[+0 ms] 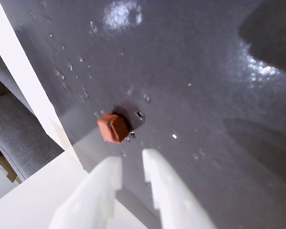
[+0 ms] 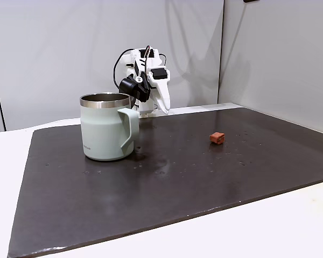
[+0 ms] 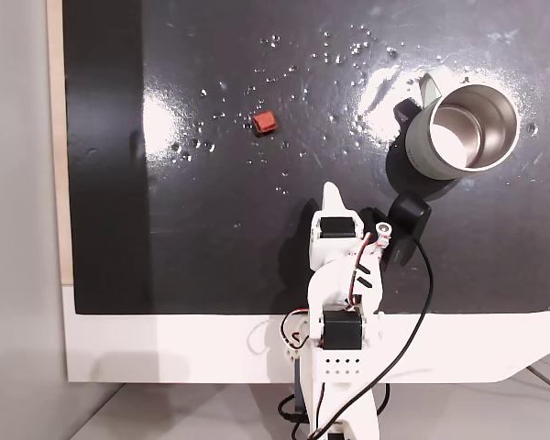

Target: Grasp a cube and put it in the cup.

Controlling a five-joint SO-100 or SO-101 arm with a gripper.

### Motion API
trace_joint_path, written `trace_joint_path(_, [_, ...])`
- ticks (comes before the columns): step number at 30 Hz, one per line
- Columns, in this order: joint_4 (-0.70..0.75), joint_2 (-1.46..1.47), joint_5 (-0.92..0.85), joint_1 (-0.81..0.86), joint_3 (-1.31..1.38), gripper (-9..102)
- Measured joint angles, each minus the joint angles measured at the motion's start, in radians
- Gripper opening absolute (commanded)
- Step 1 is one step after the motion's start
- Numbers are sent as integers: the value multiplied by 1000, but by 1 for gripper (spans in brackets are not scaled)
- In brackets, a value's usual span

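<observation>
So the cube (image 3: 265, 121) sits on the mat (image 3: 211, 238), well apart from the cup (image 3: 458, 133), which stands upright on the same mat. From above, cube's on the left, cup's on the right, arm (image 3: 339, 275) at the near edge between them. In the wrist view the cube (image 1: 113, 127) lies just ahead of the gripper (image 1: 133, 164).

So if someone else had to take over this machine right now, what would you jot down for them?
Tool: slightly open, empty, raised off the dark mat, its tips aimed toward the cube in the wrist view.
Cube: lying loose on the mat, untouched.
Cup: upright on the mat, apart from the cube; nothing seen in it from above.
Done: nothing yet.
Left: reach the cube, grip it, carry it over, drop it in the cup.
</observation>
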State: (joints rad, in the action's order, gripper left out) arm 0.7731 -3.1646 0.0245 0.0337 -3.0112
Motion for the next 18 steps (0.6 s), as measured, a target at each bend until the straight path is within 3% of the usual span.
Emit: trace_joint_path(18, [0,0,-2,-6,0,0])
